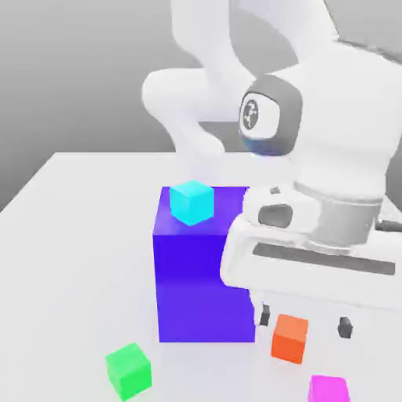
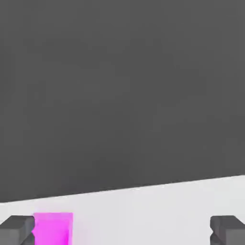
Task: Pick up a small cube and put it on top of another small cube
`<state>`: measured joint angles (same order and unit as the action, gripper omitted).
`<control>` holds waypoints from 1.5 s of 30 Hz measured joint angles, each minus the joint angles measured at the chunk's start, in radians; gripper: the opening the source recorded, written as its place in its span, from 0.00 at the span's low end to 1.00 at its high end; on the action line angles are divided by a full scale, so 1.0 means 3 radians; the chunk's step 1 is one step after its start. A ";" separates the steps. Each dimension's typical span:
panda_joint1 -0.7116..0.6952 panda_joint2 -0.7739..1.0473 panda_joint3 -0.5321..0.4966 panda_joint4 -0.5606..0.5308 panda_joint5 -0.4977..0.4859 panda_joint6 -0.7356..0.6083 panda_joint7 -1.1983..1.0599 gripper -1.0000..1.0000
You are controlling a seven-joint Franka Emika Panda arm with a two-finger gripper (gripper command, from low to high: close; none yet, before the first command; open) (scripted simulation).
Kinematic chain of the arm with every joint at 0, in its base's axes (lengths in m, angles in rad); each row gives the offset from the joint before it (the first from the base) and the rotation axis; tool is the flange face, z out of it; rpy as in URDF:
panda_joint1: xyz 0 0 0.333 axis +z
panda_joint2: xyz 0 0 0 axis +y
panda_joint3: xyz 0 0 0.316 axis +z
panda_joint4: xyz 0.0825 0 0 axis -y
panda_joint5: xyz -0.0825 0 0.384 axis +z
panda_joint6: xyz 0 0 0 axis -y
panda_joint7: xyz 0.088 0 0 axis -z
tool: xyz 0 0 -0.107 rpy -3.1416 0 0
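The white table [image 1: 71,188] carries everything, and none of the stacking is done yet. Largest on it is the big blue-violet block [image 1: 200,283], with a small cyan cube [image 1: 192,202] sitting on its top face, near the front edge. In front of the block, toward the exterior view's right, rests a small orange cube [image 1: 290,338].

The 2 cubes that matter both lie on the table, well apart. The small green cube [image 1: 129,369] sits at the front, off the block's lower corner on the exterior view's left, with nothing on top of it. The small magenta cube [image 1: 328,389] sits at the front on the exterior view's right, just in front of the orange cube, not lifted.

The pincer [image 1: 304,322] hangs low over the orange and magenta cubes, its dark fingertips [image 2: 17,228] spread wide with nothing between them. In the hand view the magenta cube lies close beside 1 fingertip rather than centred in the gap.

So the work looks to be at the approach stage. Left to do, as I judge it: centre the pincer on the magenta cube, close, lift, carry across to the green cube, set down and let go.
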<state>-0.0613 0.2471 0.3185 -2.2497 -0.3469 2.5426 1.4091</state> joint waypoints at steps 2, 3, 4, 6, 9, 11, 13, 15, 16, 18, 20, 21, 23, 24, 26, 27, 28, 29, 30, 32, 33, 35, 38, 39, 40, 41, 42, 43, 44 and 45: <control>0.0033 0.0195 0.0033 0.0001 0.0053 0.0084 0.0048 0.50; 0.0047 0.0288 0.0054 0.0002 0.0089 0.0127 0.0065 0.50; 0.0058 0.0380 0.0081 0.0001 0.0131 0.0171 0.0079 0.50; 0.0099 0.0584 0.0079 0.0023 0.0144 0.0294 0.0128 0.50; 0.0249 0.0955 -0.0097 0.0110 -0.0024 0.0559 0.0267 0.50; 0.0285 0.1032 -0.0141 0.0128 -0.0062 0.0615 0.0296 0.00; 0.0285 0.1032 -0.0141 0.0128 -0.0062 0.0617 0.0296 0.00; 0.0285 0.1032 -0.0140 0.0128 -0.0061 0.0621 0.0295 0.00; 0.0303 0.1071 -0.0162 0.0138 -0.0081 0.0648 0.0310 0.00; 0.0244 0.0937 -0.0087 0.0104 -0.0003 0.0552 0.0254 0.00; 0.0152 0.0710 0.0033 0.0045 0.0127 0.0384 0.0161 0.00; 0.0106 0.0606 0.0046 0.0051 0.0160 0.0318 0.0109 0.00; 0.0014 0.0519 -0.0047 0.0125 0.0143 0.0273 0.0079 0.00; -0.0028 0.0500 -0.0102 0.0156 0.0136 0.0262 0.0085 0.00; -0.0110 0.0479 -0.0219 0.0213 0.0119 0.0247 0.0113 0.00; -0.0151 0.0473 -0.0280 0.0241 0.0110 0.0243 0.0131 0.00; -0.0192 0.0467 -0.0342 0.0270 0.0099 0.0239 0.0151 0.00; -0.0233 0.0463 -0.0405 0.0297 0.0088 0.0236 0.0172 0.00; -0.0273 0.0459 -0.0470 0.0326 0.0075 0.0234 0.0194 0.00; -0.0341 0.0462 -0.0559 0.0334 0.0094 0.0224 0.0257 0.00; -0.0364 0.0467 -0.0579 0.0306 0.0131 0.0216 0.0297 0.00; -0.0405 0.0474 -0.0601 0.0231 0.0225 0.0197 0.0379 0.00; -0.0462 0.0466 -0.0615 0.0104 0.0379 0.0173 0.0505 0.00; -0.0482 0.0457 -0.0618 0.0060 0.0433 0.0166 0.0545 0.00; -0.0501 0.0444 -0.0620 0.0017 0.0487 0.0160 0.0585 0.00; -0.0520 0.0429 -0.0622 -0.0026 0.0542 0.0154 0.0625 0.00; -0.0539 0.0410 -0.0623 -0.0070 0.0597 0.0149 0.0664 0.00; -0.0559 0.0388 -0.0624 -0.0113 0.0652 0.0145 0.0703 0.00; -0.0577 0.0362 -0.0627 -0.0156 0.0706 0.0140 0.0744 0.00; -0.0596 0.0333 -0.0629 -0.0199 0.0761 0.0138 0.0782 0.00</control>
<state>-0.2400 0.3470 0.1299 -2.3093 -0.1185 2.5839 1.6436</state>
